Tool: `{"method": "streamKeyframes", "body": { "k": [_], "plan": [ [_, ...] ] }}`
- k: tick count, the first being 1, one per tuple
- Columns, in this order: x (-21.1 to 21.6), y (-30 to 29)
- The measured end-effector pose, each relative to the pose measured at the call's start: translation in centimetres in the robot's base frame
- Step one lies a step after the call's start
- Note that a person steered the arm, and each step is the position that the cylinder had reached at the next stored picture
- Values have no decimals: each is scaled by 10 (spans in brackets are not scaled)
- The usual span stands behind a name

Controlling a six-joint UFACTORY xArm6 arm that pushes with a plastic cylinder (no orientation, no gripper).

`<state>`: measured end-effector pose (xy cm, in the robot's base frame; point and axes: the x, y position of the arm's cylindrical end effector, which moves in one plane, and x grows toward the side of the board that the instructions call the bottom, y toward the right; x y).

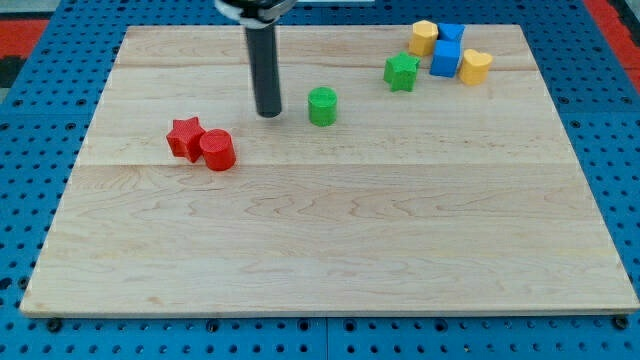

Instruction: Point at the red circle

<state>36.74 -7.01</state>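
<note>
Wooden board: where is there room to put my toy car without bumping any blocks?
The whole bottom half of the board, below the red circle and red star, is bare. The top right is crowded: yellow blocks, blue blocks and a green star. My tip sits just left of the green circle.

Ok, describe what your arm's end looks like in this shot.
A straight, smooth, dark cylindrical rod, nearly black, ending in my tip, which is flat and blunt. At the view's top the rod joins a wider dark mount with a pale band. No cables or markings show.

red circle (217,150), red star (185,137), pale wood board (330,240)
</note>
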Motion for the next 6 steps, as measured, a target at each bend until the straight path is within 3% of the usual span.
{"method": "streamKeyframes", "body": {
  "k": [1,2,4,5,6],
  "plan": [
    [-14,78],
    [-62,157],
    [65,76],
    [74,38],
    [74,38]
  ]
}}
